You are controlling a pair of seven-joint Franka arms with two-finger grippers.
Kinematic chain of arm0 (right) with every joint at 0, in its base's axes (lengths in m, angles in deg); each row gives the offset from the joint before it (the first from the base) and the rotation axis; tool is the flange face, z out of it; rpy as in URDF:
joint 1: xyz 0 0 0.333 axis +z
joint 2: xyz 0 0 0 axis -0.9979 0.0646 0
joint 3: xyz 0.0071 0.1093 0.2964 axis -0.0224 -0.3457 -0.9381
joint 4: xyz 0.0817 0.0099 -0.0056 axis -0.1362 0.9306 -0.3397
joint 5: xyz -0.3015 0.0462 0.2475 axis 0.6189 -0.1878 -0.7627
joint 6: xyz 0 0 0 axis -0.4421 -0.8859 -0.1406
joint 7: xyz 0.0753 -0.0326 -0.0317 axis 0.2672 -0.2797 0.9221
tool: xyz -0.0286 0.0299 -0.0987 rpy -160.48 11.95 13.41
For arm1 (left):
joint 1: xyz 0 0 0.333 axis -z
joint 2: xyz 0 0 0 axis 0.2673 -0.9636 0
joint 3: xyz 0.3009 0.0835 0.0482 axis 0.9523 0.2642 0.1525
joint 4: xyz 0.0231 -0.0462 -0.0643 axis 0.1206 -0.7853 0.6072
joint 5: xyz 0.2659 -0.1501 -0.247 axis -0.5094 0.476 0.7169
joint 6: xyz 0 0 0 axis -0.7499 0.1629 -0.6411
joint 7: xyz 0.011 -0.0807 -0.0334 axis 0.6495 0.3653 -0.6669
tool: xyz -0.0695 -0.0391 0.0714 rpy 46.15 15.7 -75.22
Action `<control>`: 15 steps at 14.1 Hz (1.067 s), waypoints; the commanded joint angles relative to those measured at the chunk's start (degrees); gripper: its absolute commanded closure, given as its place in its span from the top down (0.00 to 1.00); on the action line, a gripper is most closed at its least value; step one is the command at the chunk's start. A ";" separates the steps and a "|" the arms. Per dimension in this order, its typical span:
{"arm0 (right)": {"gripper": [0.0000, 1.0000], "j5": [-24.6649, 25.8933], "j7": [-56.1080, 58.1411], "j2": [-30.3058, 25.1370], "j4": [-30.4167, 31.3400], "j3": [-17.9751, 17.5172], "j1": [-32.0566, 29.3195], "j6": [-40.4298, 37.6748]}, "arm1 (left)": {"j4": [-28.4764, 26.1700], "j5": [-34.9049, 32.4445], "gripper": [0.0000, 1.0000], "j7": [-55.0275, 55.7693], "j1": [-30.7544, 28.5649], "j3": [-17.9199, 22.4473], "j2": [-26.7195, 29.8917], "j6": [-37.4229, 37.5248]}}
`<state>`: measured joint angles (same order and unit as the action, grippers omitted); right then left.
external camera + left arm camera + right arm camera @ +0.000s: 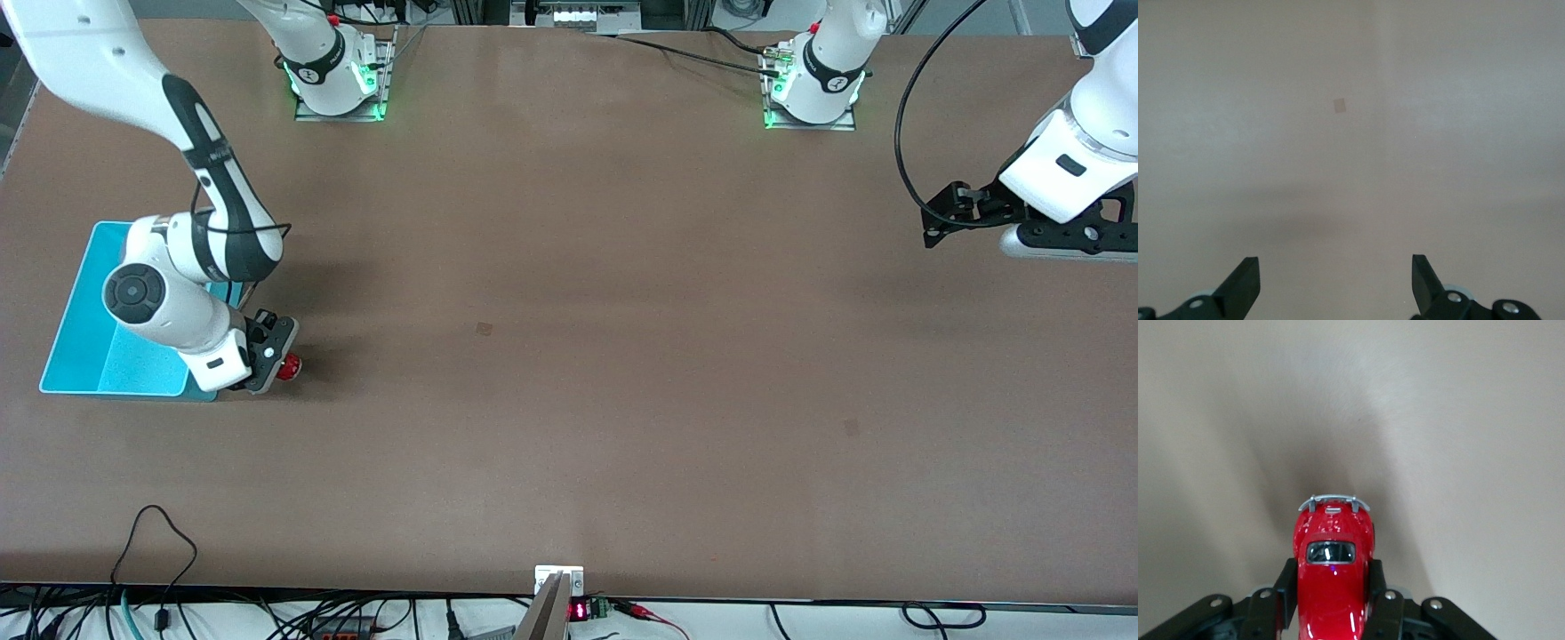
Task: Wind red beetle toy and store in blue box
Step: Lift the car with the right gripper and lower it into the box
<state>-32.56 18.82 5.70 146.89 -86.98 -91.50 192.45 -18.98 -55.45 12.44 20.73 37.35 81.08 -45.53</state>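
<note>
The red beetle toy [1333, 570] [289, 365] hangs above the table beside the blue box [76, 342], at the right arm's end. My right gripper [1333, 583] [274, 363] is shut on the toy, one black finger [1286, 585] pressed against each side of its body. The toy's silvery bumper and a window poke out past the fingertips. The right arm covers part of the box. My left gripper [1336, 283] [942, 222] waits open above bare table at the left arm's end, with nothing between its fingers.
A small dark mark [484, 329] [1339, 105] lies on the brown table near the middle. Cables [151, 551] hang along the table edge nearest the front camera, and a small display unit [578, 610] sits there.
</note>
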 commanded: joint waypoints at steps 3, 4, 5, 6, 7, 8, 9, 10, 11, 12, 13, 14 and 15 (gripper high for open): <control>0.00 0.36 -11.03 -11.71 1.96 1.42 -1.12 -6.76 | 1.51 -0.38 1.00 -0.20 -0.13 -0.14 -0.90 0.30; 0.00 0.36 -13.39 -12.86 2.05 4.04 -0.69 -7.20 | 1.51 -0.38 1.00 -0.20 -0.30 -0.14 -0.90 0.22; 0.00 0.36 -15.77 -13.66 2.05 6.07 -0.34 -7.56 | 1.60 -0.38 1.00 -0.20 -0.22 -0.14 -0.99 0.22; 0.00 0.19 -17.97 -14.27 2.14 7.57 -0.42 -7.91 | 1.51 -0.38 1.00 -0.20 -0.13 -0.23 -0.99 0.22; 0.00 0.19 -19.90 -14.45 2.14 9.06 -0.68 -7.91 | 1.60 -0.38 1.00 -0.20 -0.13 -0.23 -0.99 0.22; 0.00 0.01 -23.23 -14.54 2.22 11.08 -0.69 -7.91 | 1.51 -0.38 1.00 -0.20 -0.13 -0.23 -0.99 0.22; 0.00 0.19 -30.22 -14.28 2.57 12.23 -0.51 -7.91 | 1.51 -0.38 1.00 -0.20 -0.13 -0.23 -0.99 0.22; 0.00 0.71 -36.03 -13.84 3.53 13.72 -0.51 -7.82 | 1.51 -0.38 1.00 -0.20 -0.13 -0.23 -0.90 0.30; 0.00 0.72 -38.96 -13.58 3.89 14.35 -0.60 -7.82 | 1.51 -0.38 1.00 -0.20 -0.13 -0.23 -0.90 0.31; 0.00 0.54 -40.56 -12.97 4.07 15.48 -0.60 -7.82 | 1.51 -0.38 1.00 -0.20 -0.13 -0.23 -0.90 0.31; 0.00 0.45 -43.36 -12.53 4.77 16.54 -0.60 -7.65 | 1.51 -0.38 1.00 -0.20 -0.13 -0.23 -0.90 0.31; 0.00 0.36 -44.95 -11.56 5.82 17.68 -0.69 -6.86 | 1.51 -0.38 1.00 -0.20 -0.13 -0.23 -0.90 0.31; 0.00 -0.25 -45.32 -10.86 6.44 18.65 -0.77 -6.16 | 1.51 -0.38 1.00 -0.20 -0.13 -0.23 -0.90 0.57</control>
<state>-32.61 -23.49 -6.00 151.76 -69.98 -92.30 184.90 -18.93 -55.45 12.44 20.66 37.34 80.80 -45.58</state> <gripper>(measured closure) 0.546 0.000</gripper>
